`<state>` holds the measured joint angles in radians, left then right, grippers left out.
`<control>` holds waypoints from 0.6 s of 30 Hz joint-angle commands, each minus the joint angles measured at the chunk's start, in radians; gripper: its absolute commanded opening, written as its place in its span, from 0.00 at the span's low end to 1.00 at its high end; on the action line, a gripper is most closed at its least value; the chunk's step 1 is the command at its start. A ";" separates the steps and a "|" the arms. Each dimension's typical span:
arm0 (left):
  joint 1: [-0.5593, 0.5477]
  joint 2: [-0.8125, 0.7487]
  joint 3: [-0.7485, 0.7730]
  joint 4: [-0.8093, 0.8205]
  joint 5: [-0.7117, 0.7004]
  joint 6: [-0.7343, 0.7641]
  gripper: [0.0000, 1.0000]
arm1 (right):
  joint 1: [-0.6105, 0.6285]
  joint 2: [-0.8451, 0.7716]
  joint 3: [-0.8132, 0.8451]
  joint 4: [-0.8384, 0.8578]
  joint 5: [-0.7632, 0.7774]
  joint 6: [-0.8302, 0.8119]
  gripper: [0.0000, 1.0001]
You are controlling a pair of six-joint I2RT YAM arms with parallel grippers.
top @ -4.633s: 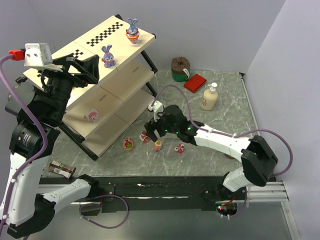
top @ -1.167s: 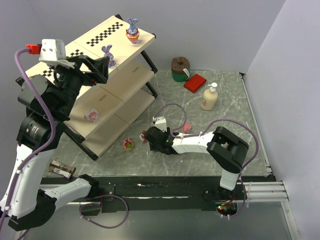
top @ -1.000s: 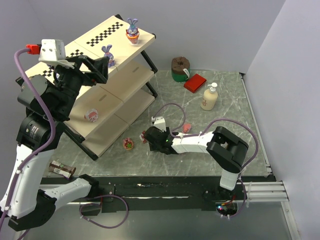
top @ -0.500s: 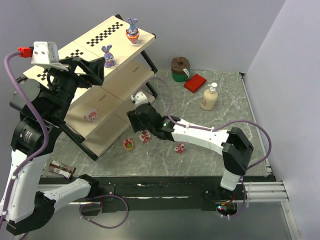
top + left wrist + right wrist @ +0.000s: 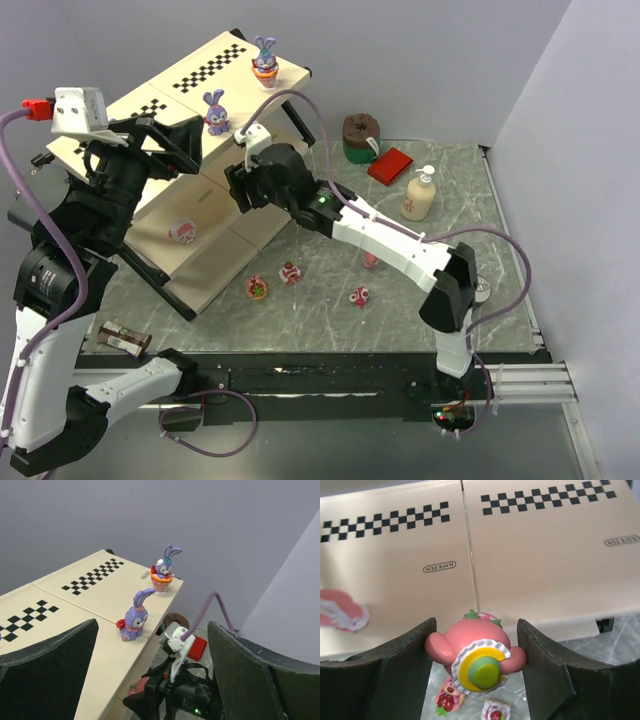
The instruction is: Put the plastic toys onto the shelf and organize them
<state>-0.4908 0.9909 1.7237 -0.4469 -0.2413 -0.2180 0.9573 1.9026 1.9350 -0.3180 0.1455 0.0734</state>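
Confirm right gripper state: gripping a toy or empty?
Gripping. The right wrist view shows the right gripper with its two fingers pressed against either side of a pink toy, held in front of the shelf.

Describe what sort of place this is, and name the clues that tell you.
Probably a robotics lab test bench: a left arm and right arm bolted to a marble-patterned table, plain grey walls close around it, and a small shelf with bunny figurines staged as props.

Even, soft light; faint shadows beneath the shelf (image 5: 190, 92); fingers (image 5: 45, 665) slightly soft in wrist views.
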 commanded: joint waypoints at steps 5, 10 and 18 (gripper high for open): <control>-0.005 -0.015 0.017 0.013 -0.032 0.031 0.96 | -0.022 0.099 0.162 -0.108 -0.125 -0.056 0.11; -0.005 -0.014 0.013 0.020 -0.038 0.042 0.96 | -0.025 0.127 0.199 -0.139 -0.141 -0.064 0.14; -0.005 -0.012 0.005 0.030 -0.052 0.057 0.96 | -0.023 0.058 0.032 0.034 -0.103 -0.041 0.17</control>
<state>-0.4919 0.9833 1.7233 -0.4469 -0.2703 -0.1829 0.9352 2.0151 2.0434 -0.4328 0.0307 0.0315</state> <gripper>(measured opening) 0.967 0.692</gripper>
